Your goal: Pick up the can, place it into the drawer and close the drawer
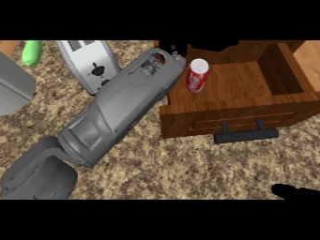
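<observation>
Starting at the left, a grey rounded object (3,84) sat on the speckled counter (190,168). A green vegetable (32,52) lay above it and a toaster (89,63) stood just to their right. The left forearm crossed the view diagonally. The left hand (175,48) showed only as a dark patch at the back left corner of the open wooden drawer (239,79), and whether it was open or closed could not be told. Just beside the wrist, the red can (197,75) stood upright inside the drawer near its left wall, apparently free of the hand. The placing looked done, so the step in hand was probably clearing the arm. Lifting the hand straight up before drawing back would avoid tipping the can. Only then should it push squarely on the dark handle (245,133). The right hand (300,191) showed as a sliver at the lower right edge, its state unreadable.
</observation>
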### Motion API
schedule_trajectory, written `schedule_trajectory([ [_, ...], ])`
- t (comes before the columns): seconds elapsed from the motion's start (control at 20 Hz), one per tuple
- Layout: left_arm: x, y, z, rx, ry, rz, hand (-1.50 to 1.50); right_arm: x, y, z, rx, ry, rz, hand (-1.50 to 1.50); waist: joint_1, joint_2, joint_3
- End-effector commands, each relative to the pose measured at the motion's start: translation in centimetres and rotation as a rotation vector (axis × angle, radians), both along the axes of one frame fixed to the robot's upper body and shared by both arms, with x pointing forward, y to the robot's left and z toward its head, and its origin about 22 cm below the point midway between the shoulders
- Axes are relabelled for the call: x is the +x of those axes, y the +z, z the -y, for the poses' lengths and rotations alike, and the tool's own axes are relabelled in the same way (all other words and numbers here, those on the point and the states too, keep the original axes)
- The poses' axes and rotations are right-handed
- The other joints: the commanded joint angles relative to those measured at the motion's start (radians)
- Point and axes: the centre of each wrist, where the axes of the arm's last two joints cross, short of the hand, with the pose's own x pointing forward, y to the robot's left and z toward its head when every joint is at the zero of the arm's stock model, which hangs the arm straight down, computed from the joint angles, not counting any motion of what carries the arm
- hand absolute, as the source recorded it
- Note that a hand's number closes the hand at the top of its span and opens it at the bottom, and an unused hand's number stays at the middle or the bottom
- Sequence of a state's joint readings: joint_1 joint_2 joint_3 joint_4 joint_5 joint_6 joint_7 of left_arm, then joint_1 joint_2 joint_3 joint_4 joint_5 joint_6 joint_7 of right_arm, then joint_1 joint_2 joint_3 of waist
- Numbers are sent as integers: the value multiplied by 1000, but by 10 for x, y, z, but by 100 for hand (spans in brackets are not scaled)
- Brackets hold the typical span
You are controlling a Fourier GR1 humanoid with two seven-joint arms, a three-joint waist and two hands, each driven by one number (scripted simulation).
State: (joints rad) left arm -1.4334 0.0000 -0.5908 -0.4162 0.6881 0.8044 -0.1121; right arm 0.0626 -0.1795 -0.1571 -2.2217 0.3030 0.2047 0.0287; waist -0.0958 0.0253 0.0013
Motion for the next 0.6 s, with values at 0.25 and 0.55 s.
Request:
schedule_trajectory([
  [0.25,-4,8,7,-15,5,37,-150,28,-15,-22,-362,-82,9,-150,64,-11,-1],
  [0.55,-4,24,9,-15,-27,12,-150,53,-37,-44,-551,-115,-49,-150,100,-21,-1],
])
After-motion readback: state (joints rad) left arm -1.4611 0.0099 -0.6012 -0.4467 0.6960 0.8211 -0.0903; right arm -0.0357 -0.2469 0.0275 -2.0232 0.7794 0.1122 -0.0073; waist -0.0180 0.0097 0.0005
